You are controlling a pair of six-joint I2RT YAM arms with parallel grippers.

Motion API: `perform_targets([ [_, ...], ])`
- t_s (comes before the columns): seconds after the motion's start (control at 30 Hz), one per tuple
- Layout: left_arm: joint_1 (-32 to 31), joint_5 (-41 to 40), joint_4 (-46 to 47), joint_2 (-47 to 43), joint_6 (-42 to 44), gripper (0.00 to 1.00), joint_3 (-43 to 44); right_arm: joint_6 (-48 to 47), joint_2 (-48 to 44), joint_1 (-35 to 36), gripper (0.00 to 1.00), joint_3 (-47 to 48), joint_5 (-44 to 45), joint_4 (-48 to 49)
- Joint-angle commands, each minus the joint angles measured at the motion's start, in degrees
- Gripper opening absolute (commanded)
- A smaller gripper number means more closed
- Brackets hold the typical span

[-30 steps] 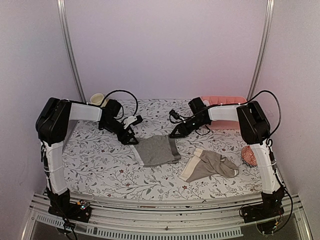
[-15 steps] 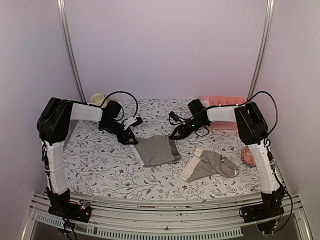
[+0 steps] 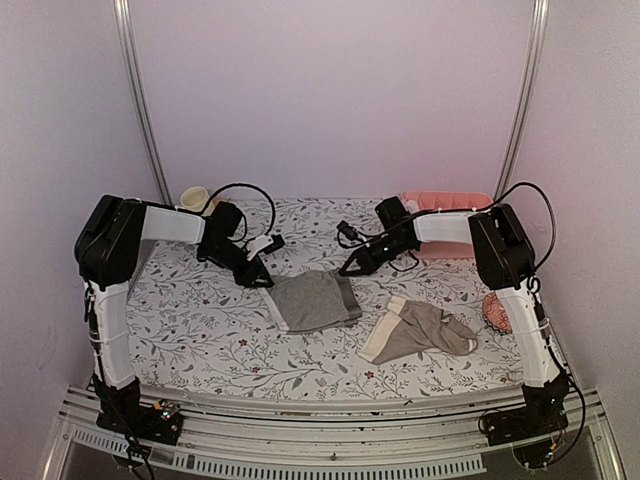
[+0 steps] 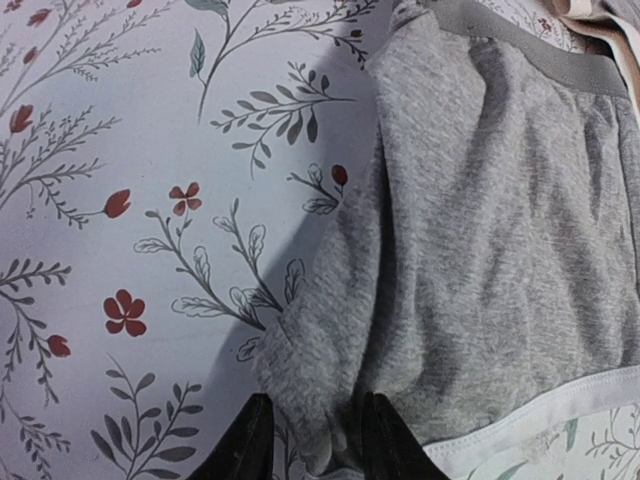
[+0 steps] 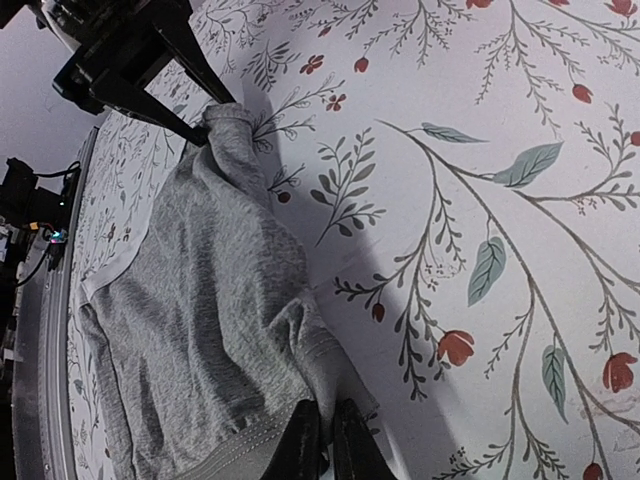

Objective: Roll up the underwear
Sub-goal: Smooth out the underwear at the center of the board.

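Note:
The grey underwear [image 3: 315, 300] lies flat in the middle of the floral cloth, with white edging on its left side. My left gripper [image 3: 264, 281] is at its far left corner. In the left wrist view the gripper [image 4: 318, 448] is closing on a bunched fold of the grey underwear [image 4: 480, 250]. My right gripper [image 3: 348, 270] is at the far right corner. In the right wrist view the gripper [image 5: 325, 445] is shut on the waistband corner of the grey underwear [image 5: 200, 300]. The taupe underwear [image 3: 420, 332] with its cream waistband lies crumpled to the right, untouched.
A pink knitted ball [image 3: 497, 312] sits by the right arm's lower link. A pink tray [image 3: 450, 205] stands at the back right and a cream cup [image 3: 195, 198] at the back left. The floral table cover [image 3: 200, 330] ends at the metal front rail.
The right arm has drawn slightly to the left and back. The left gripper has edged a little. The grey underwear's shape is almost unchanged.

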Motion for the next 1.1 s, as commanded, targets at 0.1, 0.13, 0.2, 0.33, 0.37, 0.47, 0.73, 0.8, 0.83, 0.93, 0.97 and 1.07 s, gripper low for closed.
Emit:
perform_targets([
  [0.1, 0.69, -0.39, -0.12, 0.79, -0.34, 0.2, 0.72, -0.11, 1.02, -0.67, 0.03, 0.12, -0.73, 0.51],
  [0.13, 0.74, -0.67, -0.08, 0.66, -0.49, 0.18, 0.63, 0.18, 0.62, -0.8, 0.03, -0.5, -0.43, 1.0],
  [0.2, 0.74, -1.45, 0.21, 0.25, -0.82, 0.13, 0.36, 0.98, -0.58, -1.1, 0.03, -2.44, 0.12, 2.54],
  [0.33, 0.7, -2.59, 1.5, -1.61, -1.38, 0.03, -1.06, 3.59, -3.75, -1.46, 0.02, -8.2, 1.23, 6.78],
  [0.37, 0.74, -2.77, 1.81, -2.0, -1.49, 0.0, -1.5, 3.9, -4.49, -1.44, 0.02, -9.08, 1.34, 7.54],
  [0.47, 0.74, -3.38, 2.76, -2.95, -1.85, 0.0, -2.39, 4.92, -5.64, -1.44, 0.02, -10.76, 2.55, 8.51],
  [0.73, 1.21, -5.8, 4.51, -3.87, -3.19, 0.0, -2.85, 7.13, -10.34, -1.53, 0.02, -15.81, 6.04, 12.14],
  [0.8, 1.33, -6.42, 4.82, -3.76, -3.36, 0.0, -2.59, 7.46, -10.7, -1.53, 0.02, -16.27, 6.33, 12.81],
  [0.83, 1.34, -6.7, 4.84, -3.66, -3.36, 0.0, -2.47, 7.59, -10.64, -1.53, 0.02, -16.25, 6.22, 12.85],
  [0.93, 1.33, -6.92, 4.76, -3.06, -3.1, 0.0, -2.04, 7.78, -10.19, -1.5, 0.02, -15.76, 5.23, 12.92],
  [0.97, 1.23, -6.99, 4.77, -2.82, -3.15, 0.01, -1.83, 7.78, -9.98, -1.46, 0.02, -15.5, 4.96, 12.74],
  [1.07, 1.23, -7.12, 4.76, -2.35, -3.37, 0.18, -0.88, 7.87, -9.54, -1.44, 0.04, -14.45, 5.2, 11.73],
])
